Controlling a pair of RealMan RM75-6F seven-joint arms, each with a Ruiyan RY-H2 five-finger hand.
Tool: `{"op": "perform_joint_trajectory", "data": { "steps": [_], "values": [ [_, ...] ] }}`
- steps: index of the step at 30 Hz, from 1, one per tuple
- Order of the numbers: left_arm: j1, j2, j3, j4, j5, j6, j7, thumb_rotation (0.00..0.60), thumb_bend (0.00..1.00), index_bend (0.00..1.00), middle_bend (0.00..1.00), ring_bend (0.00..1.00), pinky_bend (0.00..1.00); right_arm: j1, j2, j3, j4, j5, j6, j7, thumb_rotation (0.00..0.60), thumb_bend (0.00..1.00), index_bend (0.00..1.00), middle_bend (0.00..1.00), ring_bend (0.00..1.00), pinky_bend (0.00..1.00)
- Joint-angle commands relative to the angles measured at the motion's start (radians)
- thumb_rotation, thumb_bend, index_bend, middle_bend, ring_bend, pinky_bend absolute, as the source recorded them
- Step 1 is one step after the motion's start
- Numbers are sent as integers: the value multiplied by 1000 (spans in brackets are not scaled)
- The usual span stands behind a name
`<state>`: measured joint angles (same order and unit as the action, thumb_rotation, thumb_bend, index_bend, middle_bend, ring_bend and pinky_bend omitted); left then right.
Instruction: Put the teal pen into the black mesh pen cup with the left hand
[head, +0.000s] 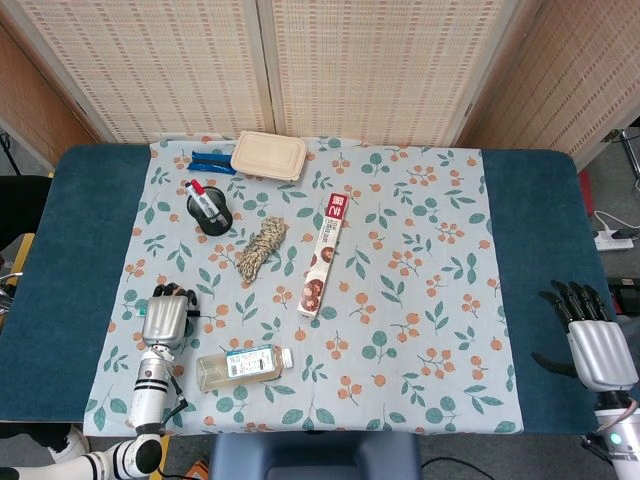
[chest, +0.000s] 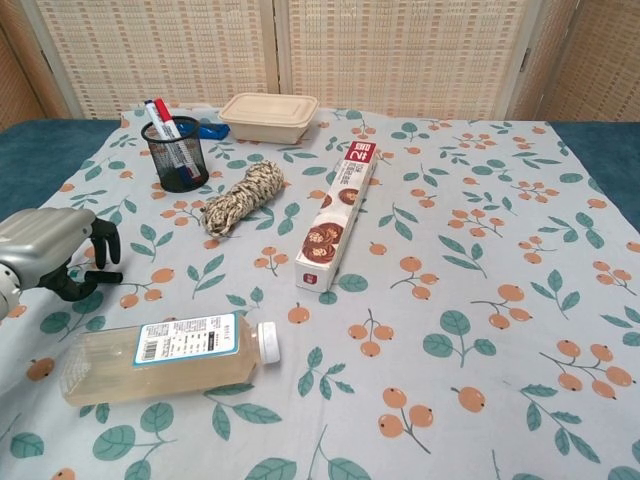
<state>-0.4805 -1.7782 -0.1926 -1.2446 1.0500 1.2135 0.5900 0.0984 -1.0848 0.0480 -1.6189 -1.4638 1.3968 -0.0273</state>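
The teal pen (chest: 104, 277) lies on the flowered cloth at the near left, with its dark end and teal tip showing past my left hand (chest: 52, 252). That hand (head: 165, 318) sits over the pen, fingers curled down on the far side and thumb on the near side, gripping it. The black mesh pen cup (chest: 178, 155) stands upright at the far left (head: 210, 212) with markers in it, well beyond the hand. My right hand (head: 595, 345) hovers with fingers apart at the table's right edge, holding nothing; the chest view does not show it.
A clear bottle (chest: 165, 352) lies just near-right of my left hand. A twine bundle (chest: 240, 198) and a long box (chest: 340, 212) lie mid-table. A beige lidded container (chest: 268, 115) and a blue stapler (head: 210, 162) sit behind the cup.
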Motion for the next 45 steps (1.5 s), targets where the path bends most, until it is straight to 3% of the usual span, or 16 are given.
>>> {"op": "perform_joint_trajectory", "data": {
  "steps": [1,17,30,33,39,45],
  "values": [
    [1,-5,1,7,-1,3,0,600,317,491,475,231,218,0,0,1,0,1,0,-1,600,0,213,83,43,0],
    [13,-10,5,24,28,45,-9,600,323,554,557,282,239,0,2,-2,-5,-4,1,1,600,0,232,83,43,0],
    [18,88,-26,-127,129,151,-27,600,324,543,554,283,254,-3,2,-2,-3,-17,15,13,600,0,233,83,43,0],
    [14,150,-80,-207,152,163,-129,600,324,542,554,287,275,-4,1,0,5,-20,22,23,600,0,232,83,43,0],
    [-11,312,-227,-375,154,89,-435,600,324,542,555,290,285,-10,3,3,12,-38,48,56,600,0,229,83,43,0],
    [-57,439,-368,-449,74,-51,-703,600,325,552,561,298,291,-16,9,3,12,-48,65,79,600,0,228,83,43,0]
  ]
}}
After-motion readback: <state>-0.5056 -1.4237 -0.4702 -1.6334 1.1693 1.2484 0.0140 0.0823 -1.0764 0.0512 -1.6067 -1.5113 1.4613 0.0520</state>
